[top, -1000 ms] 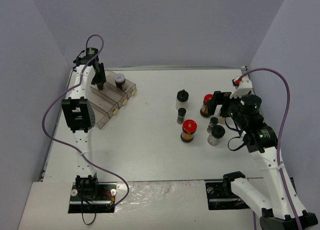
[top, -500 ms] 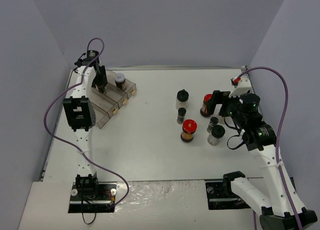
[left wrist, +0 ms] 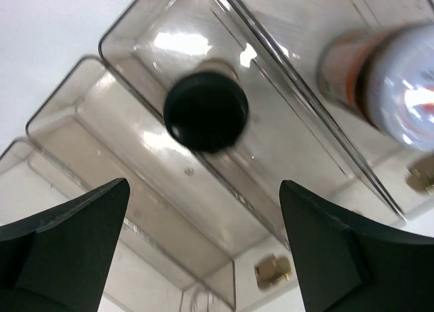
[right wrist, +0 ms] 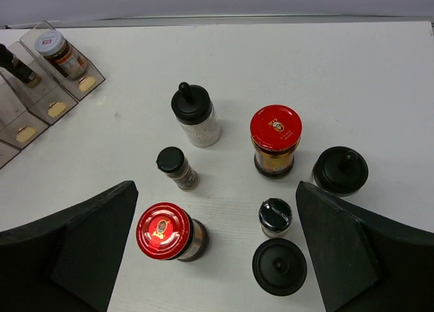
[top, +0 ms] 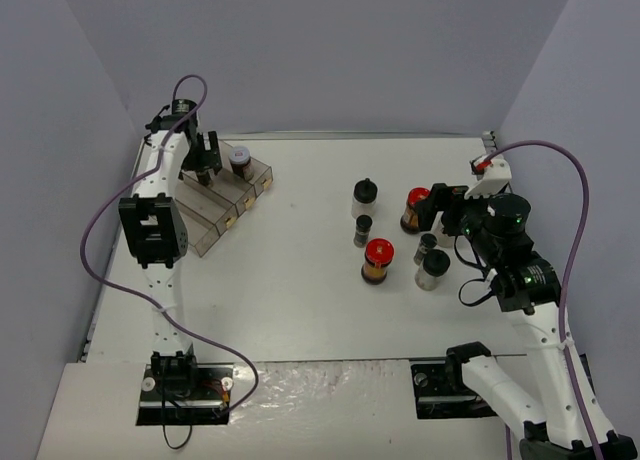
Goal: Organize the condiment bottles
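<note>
Broadly, the white bench (top: 300, 310) carries everything, and the clear compartment tray (top: 205, 225) lies directly beneath the left end effector (left wrist: 203, 190). Its fingers are spread wide and released, grasping nothing. Below the gap between them the tray's black-capped jar (left wrist: 205, 112) stands upright in one compartment, touching neither finger. The white-lidded jar (left wrist: 400, 95) stands in the neighbouring compartment, off beyond one finger.

The right end effector (right wrist: 217, 190) hangs above the loose group on the bench, also wide open and holding nothing. Ahead of its gap stands the far red-lidded jar (right wrist: 276, 139). The near red-lidded jar (right wrist: 166, 232) sits just beside the tip of one finger. The knob-capped jar (right wrist: 193, 112) with pale contents is farther ahead, well apart from both fingers. The domed black jar (right wrist: 340, 169) is near the other finger's tip, and the flat black-capped jar (right wrist: 279, 266) sits low between the fingers. Smallest are the slim black-capped jar (right wrist: 176, 166) and the shiny-capped jar (right wrist: 275, 216), both under the gap.
</note>
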Motion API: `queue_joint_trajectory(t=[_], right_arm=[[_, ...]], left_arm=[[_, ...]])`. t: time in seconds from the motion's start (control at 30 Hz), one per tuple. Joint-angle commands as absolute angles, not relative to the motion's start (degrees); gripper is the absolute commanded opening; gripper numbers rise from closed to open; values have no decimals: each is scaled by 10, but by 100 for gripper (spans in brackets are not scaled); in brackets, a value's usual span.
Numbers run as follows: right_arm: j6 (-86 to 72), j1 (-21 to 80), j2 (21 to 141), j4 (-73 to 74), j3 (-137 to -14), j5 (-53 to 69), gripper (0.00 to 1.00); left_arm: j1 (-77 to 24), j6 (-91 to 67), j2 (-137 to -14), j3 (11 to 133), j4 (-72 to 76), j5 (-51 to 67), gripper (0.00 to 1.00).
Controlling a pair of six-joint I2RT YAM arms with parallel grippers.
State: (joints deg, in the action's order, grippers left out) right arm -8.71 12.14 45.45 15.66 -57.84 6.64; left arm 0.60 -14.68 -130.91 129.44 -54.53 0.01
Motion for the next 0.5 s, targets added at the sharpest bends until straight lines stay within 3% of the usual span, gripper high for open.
queue_joint_trajectory(t=[0.0,0.23,0.47], right_arm=[[-84,126,439,119,-588,77,100],[-94,126,426,120,-578,82,100],[-95,126,424,120,-574,98,100]], left_arm=[[-75,-182,-1136,1234,-528,0,92],[-270,-274,-1070,1113,-447,0,96],[-419,-328,-1132,1158,-404,-19,97]])
